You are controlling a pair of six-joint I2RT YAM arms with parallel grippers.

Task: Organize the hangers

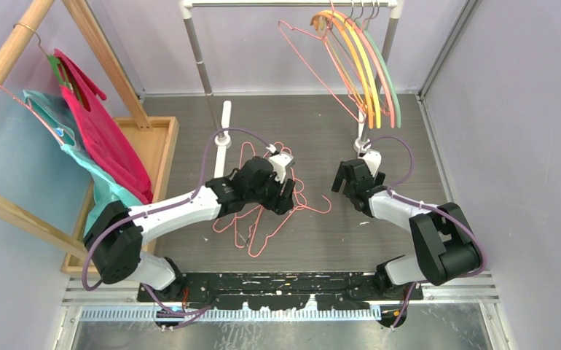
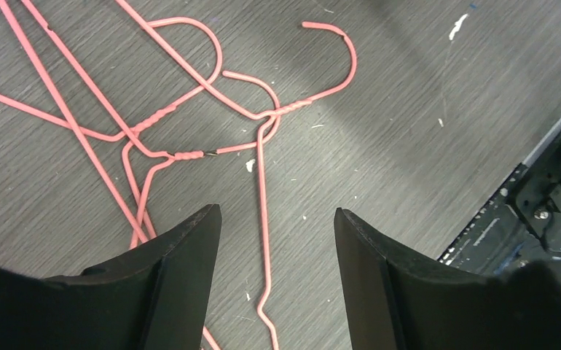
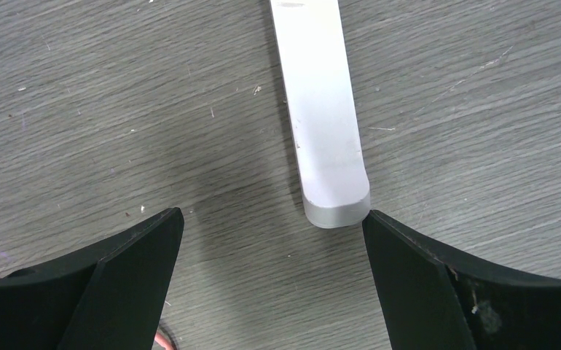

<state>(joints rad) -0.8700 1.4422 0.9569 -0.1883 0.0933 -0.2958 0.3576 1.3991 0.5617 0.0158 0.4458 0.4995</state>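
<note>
Hovering mid-frame, your left gripper (image 2: 277,215) stands parted and empty above the tangled pink wire hangers (image 2: 183,155) on the grey floor (image 2: 409,87); your right gripper (image 3: 272,219) gapes empty. Pickup seems in hand: next, lower and pinch one twisted neck.

Black-white arms (image 1: 183,208); purple cables (image 1: 228,130); apparently white wrist cameras (image 1: 281,162)
</note>
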